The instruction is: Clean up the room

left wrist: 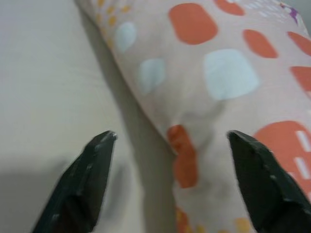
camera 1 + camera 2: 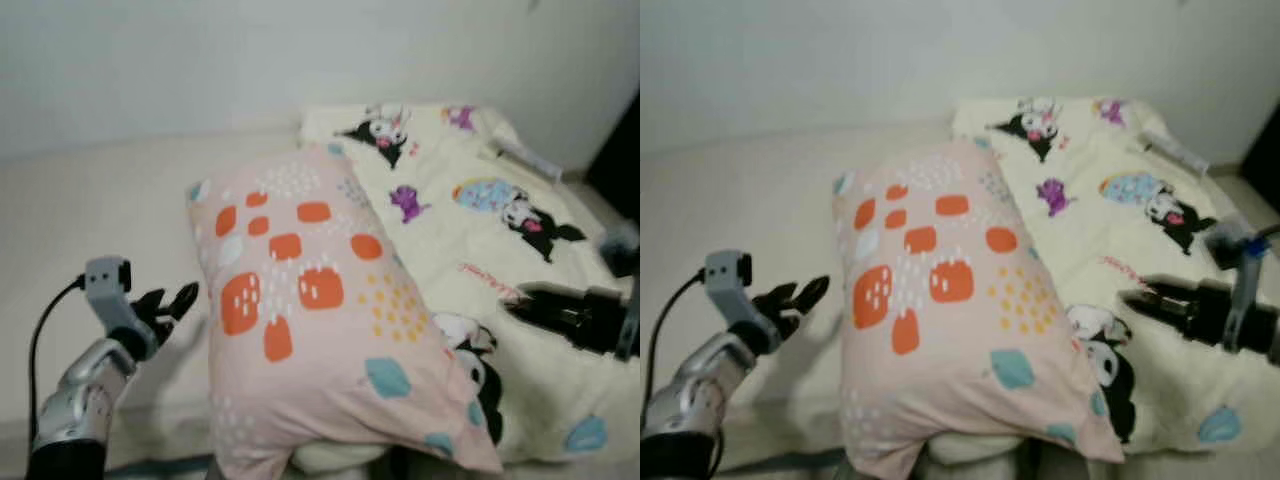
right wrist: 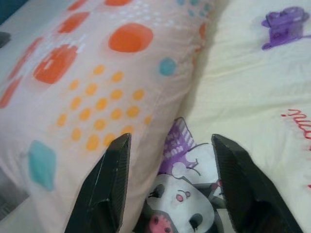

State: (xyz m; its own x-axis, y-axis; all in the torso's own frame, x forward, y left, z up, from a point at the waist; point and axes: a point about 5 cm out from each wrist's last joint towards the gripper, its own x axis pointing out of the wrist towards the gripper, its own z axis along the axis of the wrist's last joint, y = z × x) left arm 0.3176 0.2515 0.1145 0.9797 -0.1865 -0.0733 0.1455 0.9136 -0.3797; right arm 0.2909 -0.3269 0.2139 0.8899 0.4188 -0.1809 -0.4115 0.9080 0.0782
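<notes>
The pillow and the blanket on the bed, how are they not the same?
The pillow is pink with orange, yellow and blue blobs; the blanket is cream with cartoon characters. The pillow is puffy and sits higher; the blanket lies flatter and spreads wider. The pillow lies partly over the blanket's edge. The left tool is beside the pillow; the right tool is over the blanket. Both are soft bedding.

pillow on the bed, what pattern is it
Pale pink pillow with orange, teal, white and yellow-dot patches; clearest in the left eye view.
</notes>
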